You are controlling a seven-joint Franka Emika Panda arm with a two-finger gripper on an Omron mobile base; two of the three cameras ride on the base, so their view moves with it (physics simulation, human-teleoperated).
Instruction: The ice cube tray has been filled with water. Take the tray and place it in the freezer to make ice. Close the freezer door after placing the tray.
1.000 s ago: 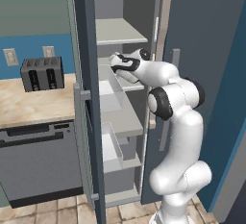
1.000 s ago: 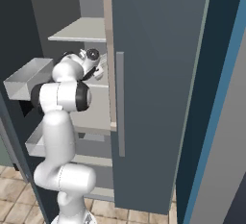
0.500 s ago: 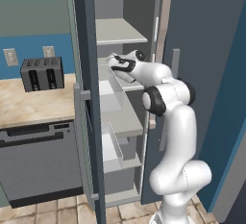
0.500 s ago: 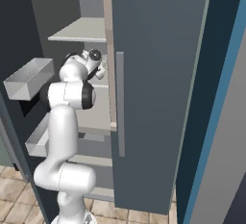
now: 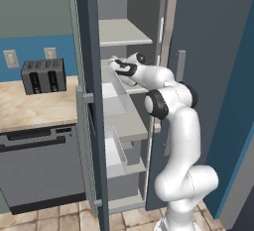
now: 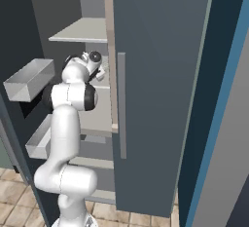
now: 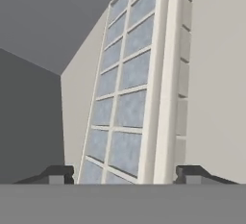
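Since a second ago, the arm has reached deeper into the freezer (image 5: 130, 36), elbow bent, its hand level over a middle shelf. From the hand camera, the gripper (image 7: 124, 172) stands open, its fingertips (image 7: 58, 174) apart on either side of the ice cube tray (image 7: 126, 93), gripping nothing. That tray lies on the white shelf, water (image 7: 126, 148) in its cells. Its near end is cut off below

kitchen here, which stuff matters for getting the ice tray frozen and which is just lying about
Part of the job:
- ice cube tray, water in its cells, between the open fingertips
- gripper, reaching onto a freezer shelf
- freezer door, standing open

Just lying about:
- toaster on the counter
- dishwasher
- wall outlets
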